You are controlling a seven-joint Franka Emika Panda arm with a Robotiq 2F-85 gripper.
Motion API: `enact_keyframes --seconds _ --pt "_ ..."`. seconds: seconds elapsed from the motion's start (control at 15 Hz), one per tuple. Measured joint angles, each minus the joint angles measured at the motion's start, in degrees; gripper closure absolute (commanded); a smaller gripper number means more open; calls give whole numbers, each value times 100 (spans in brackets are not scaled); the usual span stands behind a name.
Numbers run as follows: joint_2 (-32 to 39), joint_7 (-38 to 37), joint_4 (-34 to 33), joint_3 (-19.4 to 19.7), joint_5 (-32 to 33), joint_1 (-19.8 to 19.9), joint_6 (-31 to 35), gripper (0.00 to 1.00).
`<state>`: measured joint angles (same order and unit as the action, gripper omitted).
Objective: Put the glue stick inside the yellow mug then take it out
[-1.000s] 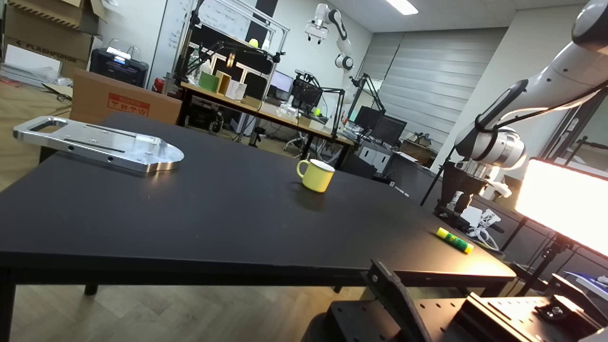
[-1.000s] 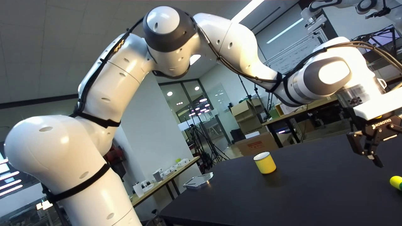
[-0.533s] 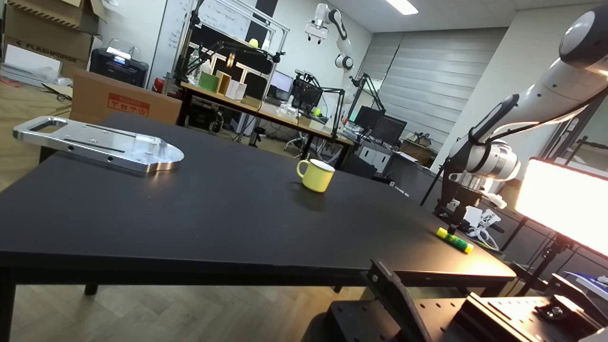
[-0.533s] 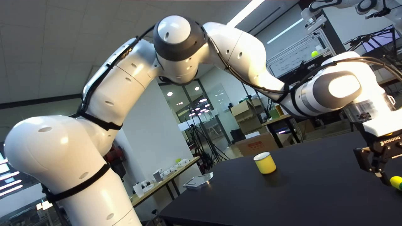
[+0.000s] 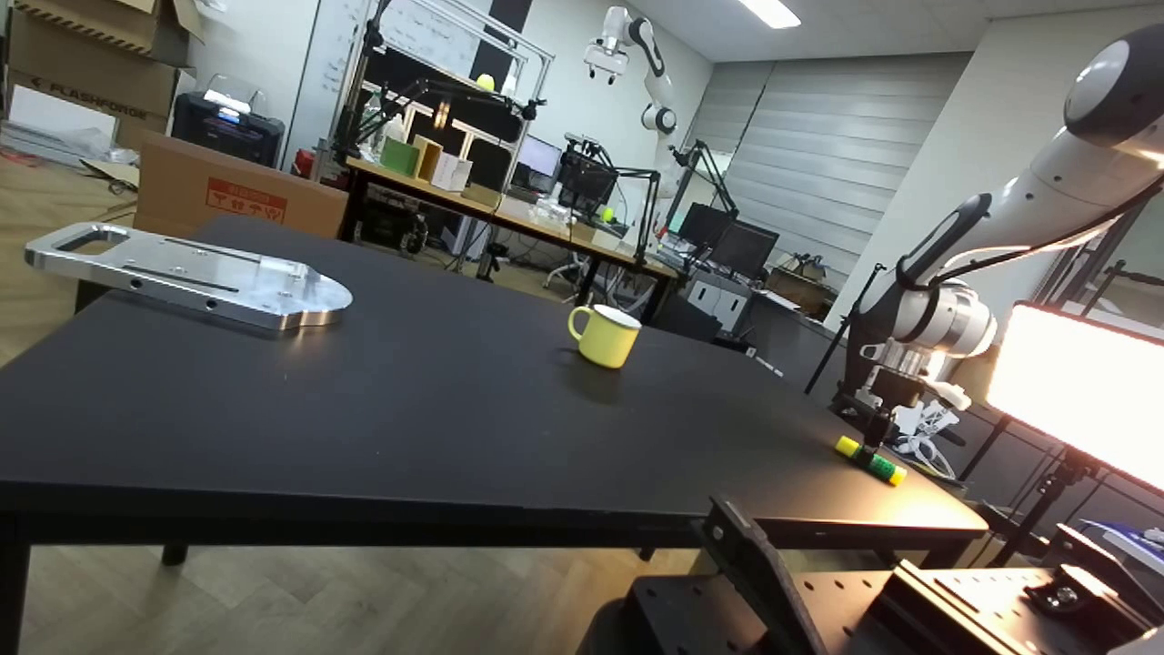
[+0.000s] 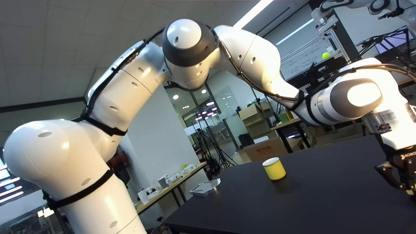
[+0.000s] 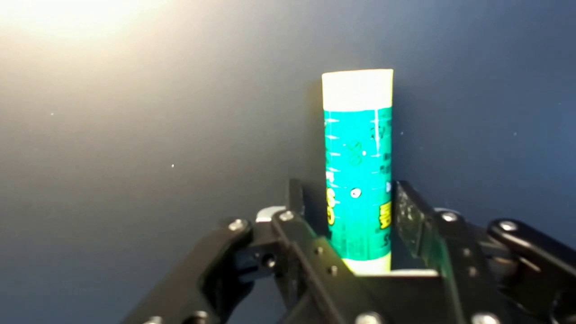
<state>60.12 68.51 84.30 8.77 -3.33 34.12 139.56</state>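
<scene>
Glue stick [image 7: 358, 155] lies long-axis top-to-bottom in wrist view, gripper [image 7: 348, 191] narrow astride, gap at left; in an exterior view, lower-right table edge [image 5: 955, 511] near.

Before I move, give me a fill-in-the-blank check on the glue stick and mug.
In the wrist view, the glue stick lies ____ the fingers of the hand.
The glue stick's middle is coloured ____.
The yellow mug stands with its opening facing ____.
Missing words: between, green, upward.
</scene>
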Motion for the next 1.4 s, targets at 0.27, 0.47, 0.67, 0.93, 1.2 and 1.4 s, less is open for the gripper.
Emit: enact_keyframes --seconds 0.27,0.47,0.67,0.93,1.2,1.4 --pt "3 -443 -112 8 14 -4 -658 91" --pt "-18 -687 -267 152 377 -103 -1434 91" --pt "-335 -995 -356 440 975 -501 -1932 91" --pt "-892 -1238 -355 472 1351 -1015 -2245 91" --pt "-1212 -1363 -343 388 1934 -1610 -2418 91" --pt "-1301 -1556 -327 365 2711 -2241 -2483 91"
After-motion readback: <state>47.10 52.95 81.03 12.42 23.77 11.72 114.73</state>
